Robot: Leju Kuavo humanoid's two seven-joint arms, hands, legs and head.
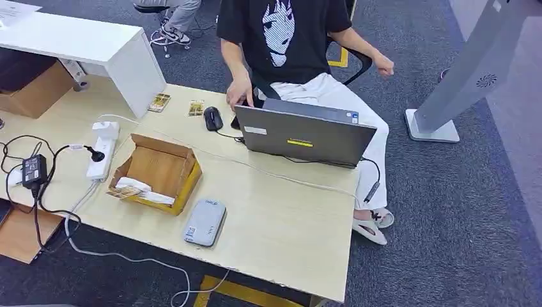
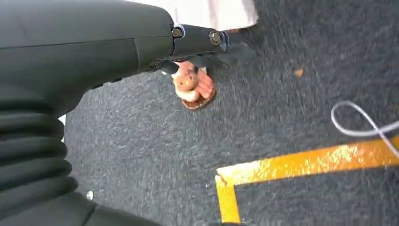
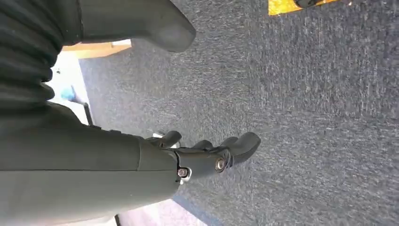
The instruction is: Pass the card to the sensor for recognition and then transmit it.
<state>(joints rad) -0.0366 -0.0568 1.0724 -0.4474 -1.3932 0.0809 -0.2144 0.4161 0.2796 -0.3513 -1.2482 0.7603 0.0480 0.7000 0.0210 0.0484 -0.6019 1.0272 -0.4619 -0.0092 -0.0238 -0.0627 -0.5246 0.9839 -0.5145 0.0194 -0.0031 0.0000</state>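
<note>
Two small patterned cards [image 1: 159, 102] [image 1: 195, 107] lie at the far side of the wooden table [image 1: 287, 224], next to the white desk. A flat grey sensor [image 1: 204, 222] sits near the table's front edge. An open cardboard box [image 1: 156, 171] stands to its left, with white paper and a card-like piece [image 1: 131, 187] at its near end. My left hand [image 2: 202, 44] hangs over the dark carpet, fingers stretched out and holding nothing. My right hand [image 3: 207, 153] also hangs above the carpet, with thumb and fingers apart and nothing in them.
A person in a black shirt sits behind an open laptop [image 1: 303, 134], one hand [image 1: 239, 89] near a black mouse [image 1: 213, 118]. A power strip [image 1: 102, 150], an adapter [image 1: 33, 170] and cables lie at the left. A grey kiosk stand [image 1: 460, 83] rises at the right. Yellow tape [image 2: 301, 162] marks the floor.
</note>
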